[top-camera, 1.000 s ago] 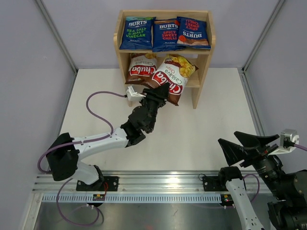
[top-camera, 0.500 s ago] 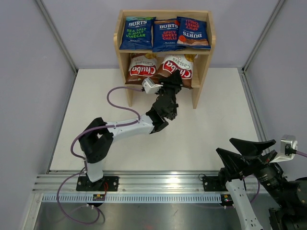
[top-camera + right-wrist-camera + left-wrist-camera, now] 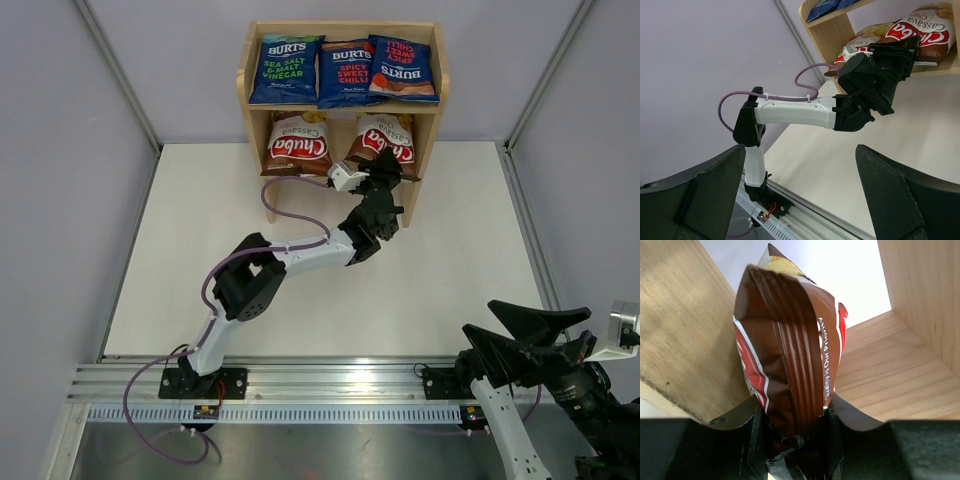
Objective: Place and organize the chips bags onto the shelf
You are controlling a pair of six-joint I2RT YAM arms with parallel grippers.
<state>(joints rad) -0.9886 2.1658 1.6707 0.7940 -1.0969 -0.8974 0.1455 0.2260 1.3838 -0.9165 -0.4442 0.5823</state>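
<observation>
— Looking from above, the left gripper point(image 3: 385, 172) reaches into the lower tier of the shelf point(image 3: 437, 90), clamped on the brown Chuba bag point(image 3: 383, 140), just right of the other Chuba bag point(image 3: 297, 143). Three blue Burts bags point(image 3: 345, 68) fill the top.
— Its wrist view?
— Jaws pinch the bag's near seam, probably to slide it in far-end first.
— And the right gripper point(image 3: 800, 195)?
— Spread wide, empty, parked near.

We see open table point(image 3: 200, 220) before the shelf point(image 3: 441, 80); two brown bags point(image 3: 297, 145) and our left hand point(image 3: 385, 167) fill its lower tier.
</observation>
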